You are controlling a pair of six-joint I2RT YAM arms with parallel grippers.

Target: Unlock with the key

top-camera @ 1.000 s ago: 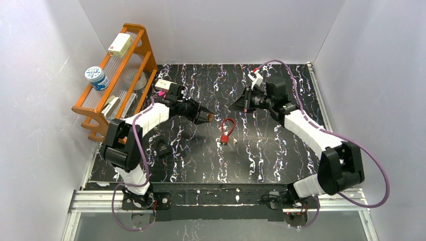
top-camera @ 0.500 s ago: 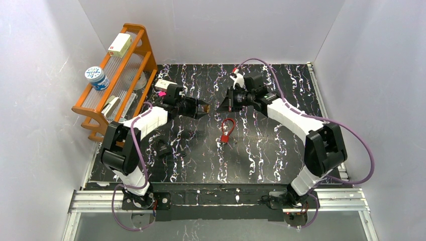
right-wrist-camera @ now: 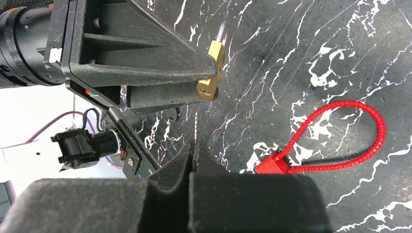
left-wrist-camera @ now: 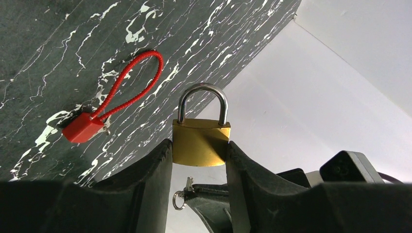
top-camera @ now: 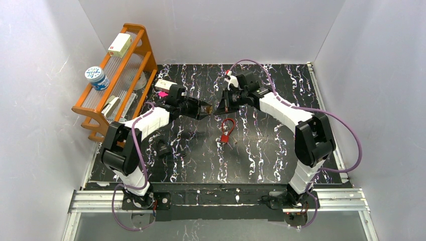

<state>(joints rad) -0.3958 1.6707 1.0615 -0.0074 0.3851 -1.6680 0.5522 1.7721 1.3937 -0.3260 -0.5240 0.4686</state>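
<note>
R grip (top-camera: pixel 219 107) nearer L grip (top-camera: pixel 206 108); L clamps padlock (left-wrist-camera: pixel 200 143); R pinches key (left-wrist-camera: pixel 188 182)

Orange rack (top-camera: pixel 134 26) with box (top-camera: pixel 119 44), tin (top-camera: pixel 97 78)

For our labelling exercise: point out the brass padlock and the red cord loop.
Brass padlock (left-wrist-camera: pixel 200 141): left wrist view, on its body.
Red cord loop (right-wrist-camera: pixel 272 164): right wrist view, on its red block.

Your left gripper (top-camera: pixel 203 108) and right gripper (top-camera: pixel 220 106) sit nearly tip to tip.
You have a small brass piece (top-camera: pixel 206 106) pinched in the left one. The right one, fingers pressed together, points at it from just beside. The red cable loop (top-camera: pixel 227 130) lies on the table (top-camera: pixel 261 150), just below the right gripper's tip in the view.
</note>
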